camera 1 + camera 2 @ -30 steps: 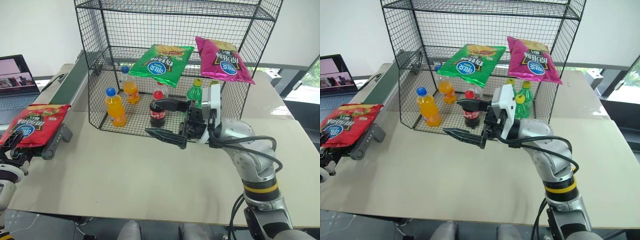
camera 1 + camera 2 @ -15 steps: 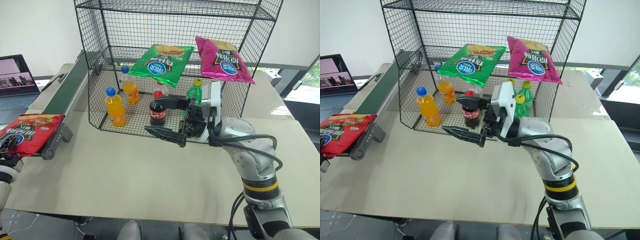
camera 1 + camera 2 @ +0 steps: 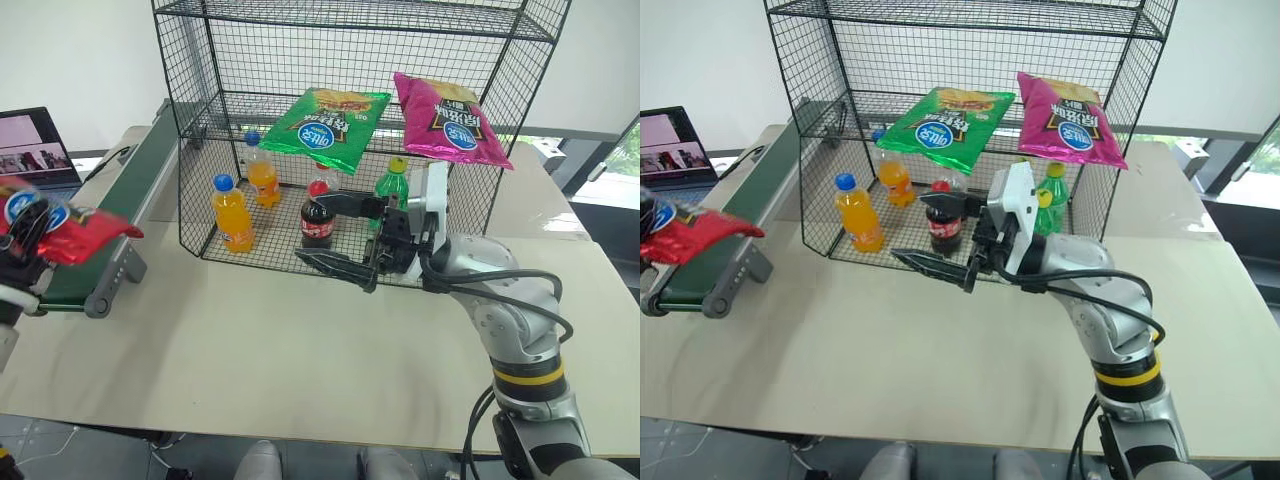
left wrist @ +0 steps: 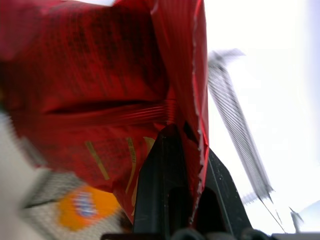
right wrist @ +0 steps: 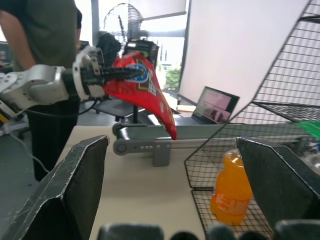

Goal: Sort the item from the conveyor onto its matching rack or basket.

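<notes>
While clamped in the left gripper [image 5: 107, 74], red chip bag [image 3: 70, 232] hangs clear of the conveyor [image 3: 110, 215] at far left of scene, above the belt's near end, drooping to one side. Jaws shut tight on bag edge, seen close in left wrist view w/ foil folded around a finger [image 4: 165, 185]. Pick looks done; carry & placement still to go. Rack [image 3: 230, 105] shelf already holds green bag [image 3: 325, 128] at centre & magenta bag [image 3: 450, 122] on right; left part of shelf bare, prob. the matching slot for a chip bag. Basket [image 3: 195, 215] below holds bottles only: two orange, cola, green; not the target by that reading. Right gripper [image 3: 345, 240] parked near basket front, jaws wide apart, nothing in them. Left: swing bag rightward across to shelf, lay flat, let go. Person standing behind left arm in right wrist view.
</notes>
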Controlling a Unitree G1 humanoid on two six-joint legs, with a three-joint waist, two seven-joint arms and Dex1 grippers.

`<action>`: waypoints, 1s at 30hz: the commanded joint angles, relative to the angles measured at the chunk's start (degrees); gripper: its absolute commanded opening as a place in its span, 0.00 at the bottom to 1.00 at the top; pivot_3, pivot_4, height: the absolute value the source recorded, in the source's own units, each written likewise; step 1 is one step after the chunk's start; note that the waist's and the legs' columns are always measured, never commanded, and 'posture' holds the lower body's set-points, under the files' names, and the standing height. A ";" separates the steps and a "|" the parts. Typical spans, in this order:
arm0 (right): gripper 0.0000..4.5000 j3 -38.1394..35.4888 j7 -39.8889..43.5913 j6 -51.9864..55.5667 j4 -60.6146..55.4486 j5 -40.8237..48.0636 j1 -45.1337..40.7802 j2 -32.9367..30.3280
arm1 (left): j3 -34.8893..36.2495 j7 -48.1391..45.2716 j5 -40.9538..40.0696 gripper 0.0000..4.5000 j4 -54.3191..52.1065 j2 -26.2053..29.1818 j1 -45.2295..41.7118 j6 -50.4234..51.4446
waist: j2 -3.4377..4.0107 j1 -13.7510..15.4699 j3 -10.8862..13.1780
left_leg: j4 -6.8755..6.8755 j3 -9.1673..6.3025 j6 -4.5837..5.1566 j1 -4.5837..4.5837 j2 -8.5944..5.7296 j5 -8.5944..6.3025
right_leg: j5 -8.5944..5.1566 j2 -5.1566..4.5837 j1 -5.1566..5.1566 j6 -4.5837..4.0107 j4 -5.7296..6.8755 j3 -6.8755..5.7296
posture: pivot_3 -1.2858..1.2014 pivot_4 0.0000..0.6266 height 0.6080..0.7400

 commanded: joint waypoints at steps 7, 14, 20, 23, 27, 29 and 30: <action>1.00 -2.88 -6.57 0.41 -6.65 0.65 1.32 -0.51 | -14.89 -4.52 -1.32 0.01 1.13 1.09 -21.08 3.73 | 0.00 -0.10 0.01 | -0.01 0.00 -0.02 -0.05 -0.01 0.02 | 0.00 0.02 -0.03 0.00 -0.01 0.01 | 0.52 0.24 1.00; 1.00 -4.01 -13.20 -0.07 -9.25 -1.38 1.27 -0.27 | -23.76 -12.44 9.57 0.01 18.33 -3.50 -40.59 -0.85 | 0.03 -0.04 0.01 | 0.00 -0.01 -0.02 -0.04 -0.02 0.04 | 0.01 0.02 0.00 0.00 -0.03 0.00 | 0.52 0.24 1.00; 1.00 -4.42 -16.59 -0.11 -10.91 -2.14 2.64 -0.75 | -24.85 -22.68 22.13 0.01 31.40 -7.41 -50.05 -5.41 | 0.03 -0.15 0.01 | -0.01 -0.01 -0.15 -0.07 -0.02 0.13 | 0.01 0.03 -0.02 0.00 -0.07 -0.01 | 0.52 0.24 1.00; 1.00 -4.29 -17.65 -0.10 -11.45 -2.43 2.86 -0.84 | -24.04 -25.53 28.03 0.01 37.31 -9.40 -52.00 -8.75 | 0.04 -0.14 0.01 | -0.01 -0.01 -0.16 -0.07 -0.02 0.14 | 0.01 0.03 -0.02 0.00 -0.09 -0.01 | 0.52 0.24 1.00; 1.00 -4.37 -18.47 0.19 -12.02 -2.70 3.19 -1.43 | -22.59 -23.53 32.19 0.01 38.12 -12.25 -49.33 -9.32 | 0.05 -0.12 0.01 | 0.00 -0.02 -0.15 -0.08 -0.02 0.14 | 0.01 0.02 -0.01 0.00 -0.09 -0.01 | 0.52 0.24 1.00; 1.00 -4.56 -18.68 0.30 -12.18 -2.82 3.32 -1.85 | -21.36 -20.68 33.61 0.01 35.47 -14.29 -46.40 -10.51 | 0.05 -0.12 0.01 | 0.01 -0.01 -0.15 -0.10 -0.02 0.14 | 0.01 0.02 -0.01 0.01 -0.08 -0.01 | 0.52 0.24 1.00; 1.00 -4.61 -18.79 0.33 -12.23 -2.94 3.39 -2.09 | -20.67 -18.45 34.04 0.01 33.28 -15.66 -44.43 -11.14 | 0.05 -0.14 0.01 | 0.01 -0.01 -0.15 -0.09 -0.02 0.14 | 0.01 0.02 -0.01 0.01 -0.08 0.00 | 0.52 0.24 1.00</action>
